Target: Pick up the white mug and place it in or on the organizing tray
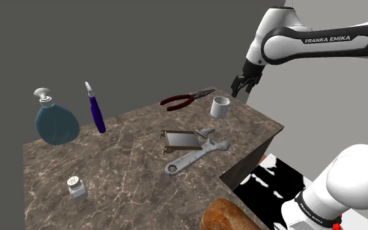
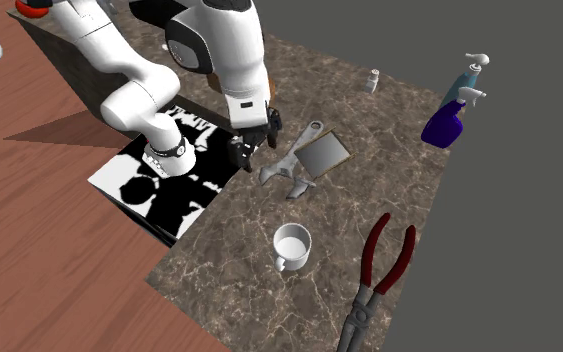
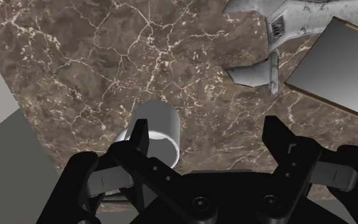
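My gripper (image 3: 207,130) hangs above the marbled counter (image 3: 75,63), fingers spread, grasping nothing. The white mug (image 3: 158,127) stands upright below, off towards the left finger in my wrist view rather than centred between them. The organizing tray (image 3: 336,63) lies beyond, touching a wrench (image 3: 279,38).

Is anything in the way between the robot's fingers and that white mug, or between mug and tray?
Nothing stands between the open fingers and the mug. A wrench lies flat beside the tray on the mug's side; carried high, the mug should clear it.
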`<act>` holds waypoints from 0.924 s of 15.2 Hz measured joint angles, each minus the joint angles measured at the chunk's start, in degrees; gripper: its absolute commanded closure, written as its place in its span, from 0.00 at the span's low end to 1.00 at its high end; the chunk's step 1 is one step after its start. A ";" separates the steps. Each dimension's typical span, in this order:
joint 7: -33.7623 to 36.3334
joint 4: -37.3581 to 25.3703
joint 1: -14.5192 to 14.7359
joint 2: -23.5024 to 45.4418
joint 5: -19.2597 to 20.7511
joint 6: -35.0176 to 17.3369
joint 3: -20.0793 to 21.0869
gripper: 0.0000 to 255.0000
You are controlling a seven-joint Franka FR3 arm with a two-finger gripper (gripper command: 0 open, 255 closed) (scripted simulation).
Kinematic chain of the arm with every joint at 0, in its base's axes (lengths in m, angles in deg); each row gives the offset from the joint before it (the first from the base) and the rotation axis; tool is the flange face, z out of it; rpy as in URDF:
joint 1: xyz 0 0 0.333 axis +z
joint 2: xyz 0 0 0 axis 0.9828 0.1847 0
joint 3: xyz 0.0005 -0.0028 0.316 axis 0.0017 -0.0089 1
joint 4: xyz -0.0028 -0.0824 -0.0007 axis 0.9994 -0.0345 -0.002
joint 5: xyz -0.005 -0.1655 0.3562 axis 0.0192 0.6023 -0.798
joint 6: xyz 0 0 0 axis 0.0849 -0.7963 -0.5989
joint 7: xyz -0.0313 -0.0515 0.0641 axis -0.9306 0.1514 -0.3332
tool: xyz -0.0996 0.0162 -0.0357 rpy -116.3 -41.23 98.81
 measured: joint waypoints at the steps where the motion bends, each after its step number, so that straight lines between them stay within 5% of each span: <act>1: 0.03 -0.75 -0.18 1.82 0.04 -1.04 -0.20 0.00; 14: 1.36 -14.63 -1.75 29.97 -0.67 -14.39 -1.86 0.00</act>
